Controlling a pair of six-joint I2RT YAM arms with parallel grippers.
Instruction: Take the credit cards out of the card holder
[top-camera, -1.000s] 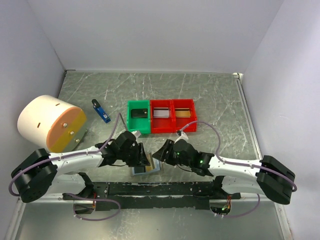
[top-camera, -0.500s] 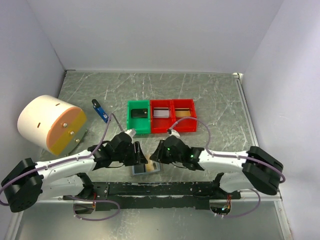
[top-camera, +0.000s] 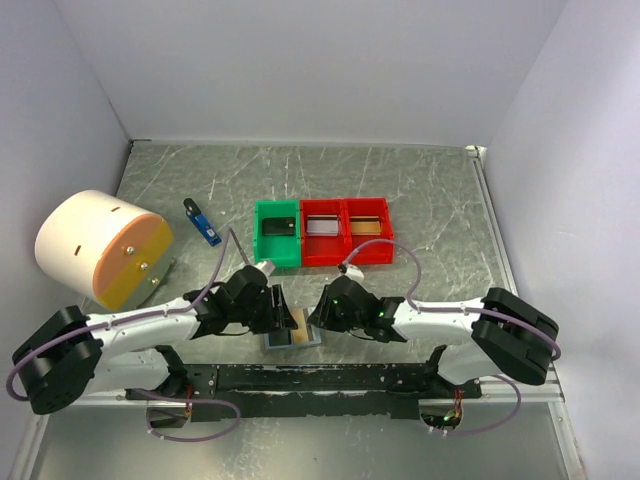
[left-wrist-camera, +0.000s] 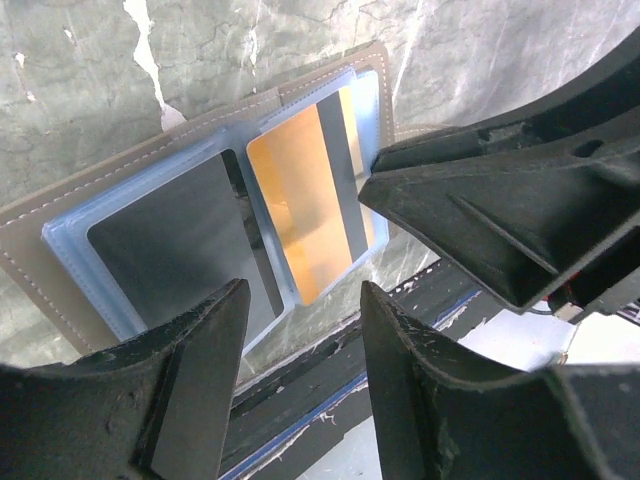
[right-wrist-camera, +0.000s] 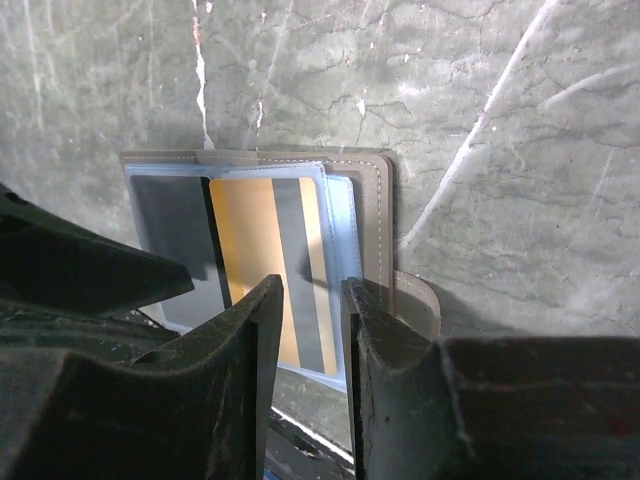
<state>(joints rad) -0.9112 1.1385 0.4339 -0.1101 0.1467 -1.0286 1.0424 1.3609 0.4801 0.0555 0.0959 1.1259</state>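
A: Where is the card holder (top-camera: 292, 335)?
B: Flat on the table (top-camera: 430, 200), open beneath both sets of fingertips; the left gripper (left-wrist-camera: 300, 300) stands over its left half, the right gripper (right-wrist-camera: 310, 290) over its right half.
A: What sits in it?
B: Two, side by side in its sleeves; one card (left-wrist-camera: 165, 250) lies ahead of a left-gripper finger; the other card (right-wrist-camera: 262, 250) ahead of each gripper's finger gap.
A: And beyond the fingers?
B: Three trays (top-camera: 320, 232) in a row; left of them a gadget (top-camera: 201, 222); further left a drum (top-camera: 100, 245).
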